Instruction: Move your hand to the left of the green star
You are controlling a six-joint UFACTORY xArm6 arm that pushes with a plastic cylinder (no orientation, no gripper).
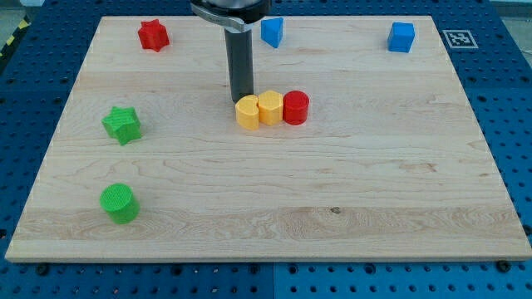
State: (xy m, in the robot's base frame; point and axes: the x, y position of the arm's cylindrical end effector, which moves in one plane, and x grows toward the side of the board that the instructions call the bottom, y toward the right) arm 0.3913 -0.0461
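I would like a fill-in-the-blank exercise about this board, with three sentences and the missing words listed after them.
1. My tip stands just behind the ____ heart, at the left end of a row of three touching blocks.
2. The right end of that row is the ____ cylinder, next to the yellow hexagonal block.
3. The green star lies toward the view's ____ of my tip, with the green cylinder below it.

Missing words: orange; red; left
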